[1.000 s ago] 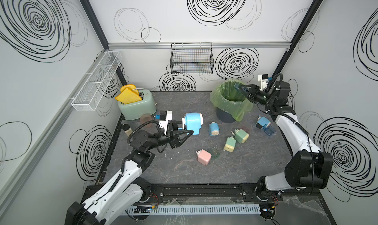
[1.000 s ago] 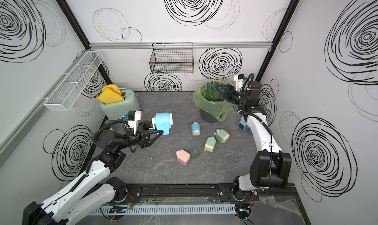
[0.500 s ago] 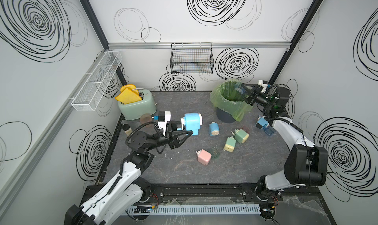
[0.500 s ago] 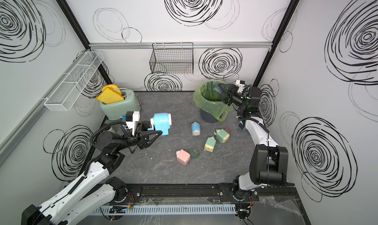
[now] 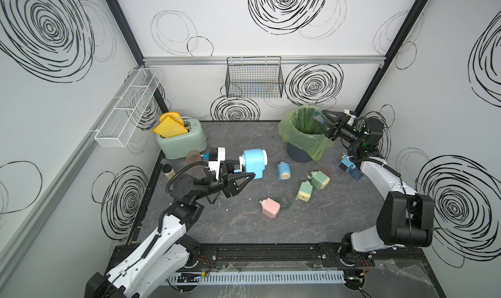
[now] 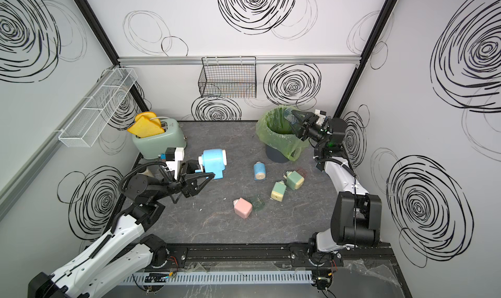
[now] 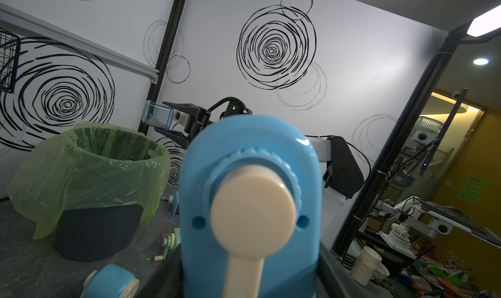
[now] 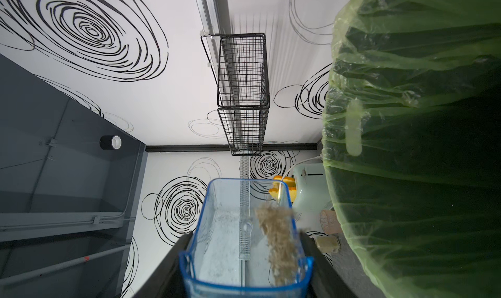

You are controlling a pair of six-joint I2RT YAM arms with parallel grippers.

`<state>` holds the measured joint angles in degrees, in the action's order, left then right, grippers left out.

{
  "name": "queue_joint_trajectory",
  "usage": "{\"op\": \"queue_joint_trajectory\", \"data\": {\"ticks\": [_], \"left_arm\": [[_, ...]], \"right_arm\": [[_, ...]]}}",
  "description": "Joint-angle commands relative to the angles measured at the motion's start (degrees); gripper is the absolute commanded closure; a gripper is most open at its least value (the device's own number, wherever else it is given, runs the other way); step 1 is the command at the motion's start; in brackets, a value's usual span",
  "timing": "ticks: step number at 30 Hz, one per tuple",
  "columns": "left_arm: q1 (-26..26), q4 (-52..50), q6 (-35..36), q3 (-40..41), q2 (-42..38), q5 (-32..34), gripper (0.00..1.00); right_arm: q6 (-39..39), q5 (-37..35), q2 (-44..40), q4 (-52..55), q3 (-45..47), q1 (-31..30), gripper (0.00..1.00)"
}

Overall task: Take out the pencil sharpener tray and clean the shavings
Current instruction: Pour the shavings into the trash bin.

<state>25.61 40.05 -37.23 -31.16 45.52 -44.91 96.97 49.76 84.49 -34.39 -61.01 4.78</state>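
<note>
My right gripper (image 5: 325, 120) (image 6: 299, 120) (image 8: 246, 269) is shut on the clear blue pencil sharpener tray (image 5: 317, 117) (image 6: 290, 116) (image 8: 238, 239). It holds the tray turned on its side above the right rim of the green-lined bin (image 5: 305, 131) (image 6: 279, 128) (image 7: 89, 158). The tan shavings (image 8: 279, 242) (image 7: 153, 120) lie blurred along the tray wall nearest the bin liner (image 8: 406, 147). The blue pencil sharpener (image 5: 253, 162) (image 6: 214, 162) (image 7: 249, 201) is held well above the table. My left gripper (image 5: 245, 173) (image 6: 206, 172) is shut on its base, crank towards the wrist camera.
Several small sharpeners lie mid-table: pink (image 5: 271, 207), yellow-green (image 5: 305, 191), green (image 5: 320, 180), blue (image 5: 283, 170), plus a loose greenish tray (image 5: 284, 201). Another blue sharpener (image 5: 349, 168) sits under my right arm. A toaster (image 5: 184, 142) stands back left; a wire basket (image 5: 254, 80) hangs on the wall.
My right gripper has rolled and shifted slightly further over the bin with the tray. The left arm and the blue sharpener have not moved.
</note>
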Motion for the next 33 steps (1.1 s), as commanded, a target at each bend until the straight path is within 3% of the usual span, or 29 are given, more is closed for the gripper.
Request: {"op": "queue_joint_trajectory", "data": {"ticks": [1,2,4,7,9,12,14,17,19,22,24,25,27,29,30,32,33], "left_arm": [[0.24,3.11,0.75,0.09,-0.96,0.27,0.79],[0.27,3.02,0.76,0.13,-0.99,0.34,0.79],[0.29,3.43,0.63,0.21,-0.87,0.51,0.79],[0.15,3.07,0.82,0.04,-1.08,0.34,0.79],[0.15,3.43,0.65,0.22,-1.02,0.58,0.79],[0.06,2.83,0.96,-0.04,-1.22,0.34,0.79],[0.06,3.30,0.79,0.20,-1.06,0.67,0.80],[0.19,2.87,0.99,-0.20,-1.04,0.31,0.80],[0.20,3.47,0.73,0.17,-0.80,0.60,0.80],[0.15,2.68,1.17,-0.24,-0.82,0.26,0.80],[0.15,3.78,0.64,0.16,-0.59,0.60,0.80],[0.15,4.08,0.41,0.05,-0.32,0.53,0.80],[0.17,2.99,1.05,-0.33,-0.50,0.32,0.80],[0.19,3.76,0.71,-0.01,-0.37,0.61,0.80],[0.15,4.22,0.37,0.04,-0.09,0.53,0.80],[0.06,3.01,1.02,-0.39,-0.38,0.21,0.80],[0.06,2.66,1.27,-0.27,-0.60,0.45,0.80]], "right_arm": [[9.13,-2.51,0.07,-5.16,-0.88,-0.42,0.62],[8.63,-3.07,0.25,-6.17,-1.04,-1.01,0.62],[4.35,-2.14,1.13,1.97,-3.04,-0.86,0.62],[8.31,-3.62,1.41,-6.00,-0.65,-2.68,0.62],[3.05,-1.93,3.34,2.61,-4.03,-2.29,0.63],[7.98,-2.64,3.84,-6.84,-2.08,-3.86,0.62],[3.15,-1.04,5.23,1.71,-5.05,-3.28,0.63],[8.32,-1.81,4.95,-8.09,-2.55,-4.06,0.62],[2.76,0.06,5.69,2.97,-5.68,-2.75,0.64],[6.57,-2.21,4.30,-5.51,-2.98,-3.28,0.62],[1.99,0.12,5.30,3.59,-5.88,-1.97,0.63],[3.72,1.64,5.68,3.58,-5.61,-1.98,0.64],[6.97,-1.58,4.99,-7.15,-3.39,-3.33,0.61],[1.39,0.54,6.41,3.09,-6.93,-2.68,0.62],[2.56,3.03,7.24,5.38,-7.11,-2.49,0.64],[9.12,0.03,6.42,-9.25,-3.47,-4.04,0.61],[5.90,-0.58,6.66,-8.22,-4.91,-3.91,0.60]]}}
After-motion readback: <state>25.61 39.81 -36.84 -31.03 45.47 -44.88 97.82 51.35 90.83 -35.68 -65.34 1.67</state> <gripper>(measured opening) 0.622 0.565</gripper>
